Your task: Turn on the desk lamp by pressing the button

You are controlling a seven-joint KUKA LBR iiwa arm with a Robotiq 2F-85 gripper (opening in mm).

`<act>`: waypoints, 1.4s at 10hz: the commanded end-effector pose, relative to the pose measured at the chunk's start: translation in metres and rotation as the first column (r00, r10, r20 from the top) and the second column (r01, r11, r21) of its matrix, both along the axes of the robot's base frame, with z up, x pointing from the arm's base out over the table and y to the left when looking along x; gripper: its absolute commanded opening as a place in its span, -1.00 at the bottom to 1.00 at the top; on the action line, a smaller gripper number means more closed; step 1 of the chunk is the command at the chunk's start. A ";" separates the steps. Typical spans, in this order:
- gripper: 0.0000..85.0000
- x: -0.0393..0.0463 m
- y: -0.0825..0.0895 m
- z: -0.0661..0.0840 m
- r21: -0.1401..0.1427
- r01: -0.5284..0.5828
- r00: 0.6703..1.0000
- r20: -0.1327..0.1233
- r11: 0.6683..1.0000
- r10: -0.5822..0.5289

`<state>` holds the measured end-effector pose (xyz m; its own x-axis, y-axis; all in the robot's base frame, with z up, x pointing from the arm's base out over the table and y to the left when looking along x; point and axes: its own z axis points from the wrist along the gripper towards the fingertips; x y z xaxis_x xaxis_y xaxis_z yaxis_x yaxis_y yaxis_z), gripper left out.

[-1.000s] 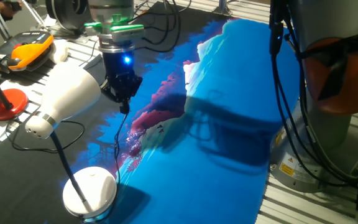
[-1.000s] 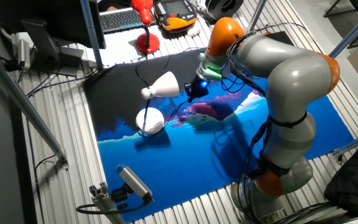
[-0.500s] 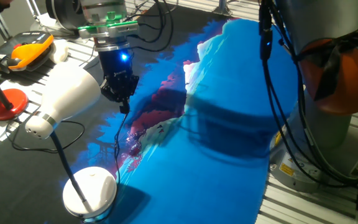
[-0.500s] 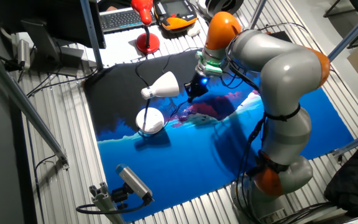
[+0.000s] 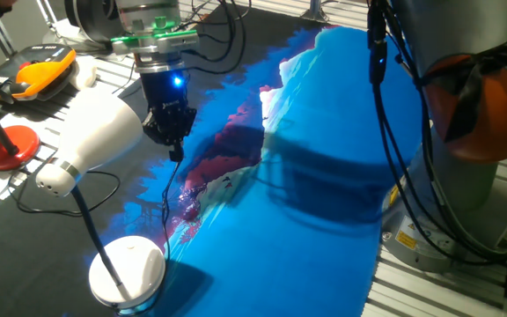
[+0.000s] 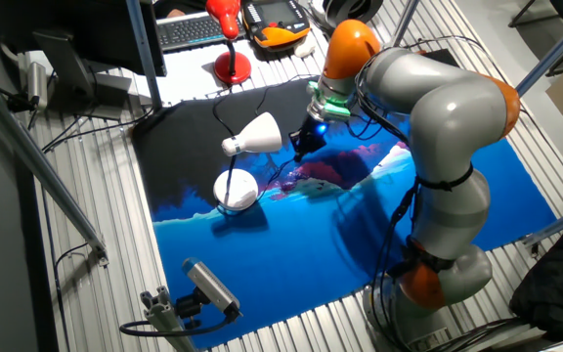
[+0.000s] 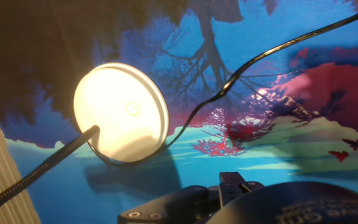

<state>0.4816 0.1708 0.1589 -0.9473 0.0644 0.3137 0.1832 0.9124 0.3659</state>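
The desk lamp has a white cone shade [image 5: 99,132], a thin dark stem and a round white disc base [image 5: 128,269] standing on the blue mat. The other fixed view shows its shade [image 6: 255,134] and base [image 6: 235,189]. The hand view looks down on the base [image 7: 122,112], which has a small round button [image 7: 131,110] near its middle. My gripper [image 5: 175,148] hangs just right of the shade, above the mat and well away from the base. It also shows in the other fixed view [image 6: 299,152]. No view shows the fingertips clearly.
The lamp's black cable [image 7: 229,87] snakes over the printed blue mat [image 5: 324,176]. A red-based thing with a black gooseneck [image 5: 9,145] and an orange pendant [image 5: 42,70] lie at the back left. My arm's base [image 5: 473,114] stands at the right.
The gripper stayed in place beside the shade and the arm's elbow swung over one second ago. In the last half second almost nothing moved.
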 end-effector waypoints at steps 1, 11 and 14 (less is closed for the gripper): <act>-1.00 -0.0009 0.006 -0.004 0.000 0.000 1.000 0.004 1.000 0.000; -1.00 -0.0003 0.055 -0.042 0.033 0.080 0.995 0.055 0.996 -0.081; -1.00 0.0036 0.066 -0.050 0.039 0.084 0.995 0.058 0.996 -0.086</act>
<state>0.4854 0.2371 0.1080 -0.9564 0.1343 0.2594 0.2352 0.8807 0.4112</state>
